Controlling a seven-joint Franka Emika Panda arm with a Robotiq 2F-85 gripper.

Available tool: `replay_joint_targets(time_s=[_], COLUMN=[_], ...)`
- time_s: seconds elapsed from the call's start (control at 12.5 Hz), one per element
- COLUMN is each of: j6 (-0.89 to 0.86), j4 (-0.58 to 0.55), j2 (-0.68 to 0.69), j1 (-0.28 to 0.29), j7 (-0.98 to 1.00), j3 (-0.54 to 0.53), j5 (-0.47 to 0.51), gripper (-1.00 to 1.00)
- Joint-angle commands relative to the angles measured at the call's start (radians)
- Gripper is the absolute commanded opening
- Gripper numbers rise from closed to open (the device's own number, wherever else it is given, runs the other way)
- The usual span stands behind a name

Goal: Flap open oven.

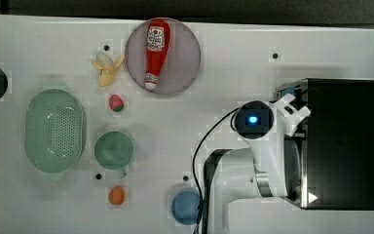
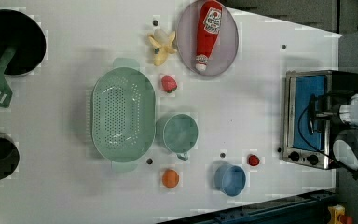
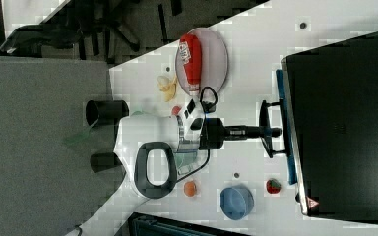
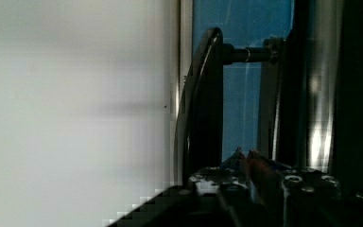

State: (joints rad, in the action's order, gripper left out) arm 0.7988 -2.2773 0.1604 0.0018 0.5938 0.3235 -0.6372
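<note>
One boxy black toaster oven (image 2: 307, 116) stands at the left view's right, showing its blue glass door and knobs; the right view shows the gripper (image 3: 274, 131) closed behind its bar handle (image 3: 265, 129).

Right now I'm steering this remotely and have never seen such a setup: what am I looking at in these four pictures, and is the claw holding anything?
A white robot arm works at a white table. Three cameras look on from off the arm; the fourth rides on its wrist. The claw is closed on nothing, its tips behind the bar handle of the black oven, whose blue glass door is shut. Also on the table: a ketchup bottle on a plate, a green strainer, a green cup and a blue cup.
</note>
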Motion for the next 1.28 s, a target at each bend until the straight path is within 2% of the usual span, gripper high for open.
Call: replay_joint_targets(time_s=[0.08,0.56,0.8,1.28], j6=[-0.021,-0.074,-0.111,-0.093], j4=[-0.003,0.009,0.028,0.102], j2=[0.050,0.195,0.291,0.439], j1=[0.048,0.116,0.161,0.184], j7=[-0.200,-0.612,-0.740,-0.820], j3=[-0.066,-0.150,-0.171,-0.173], j5=[-0.031,-0.292,-0.417,-0.425], gripper=[-0.65,-0.65,-0.65,-0.65])
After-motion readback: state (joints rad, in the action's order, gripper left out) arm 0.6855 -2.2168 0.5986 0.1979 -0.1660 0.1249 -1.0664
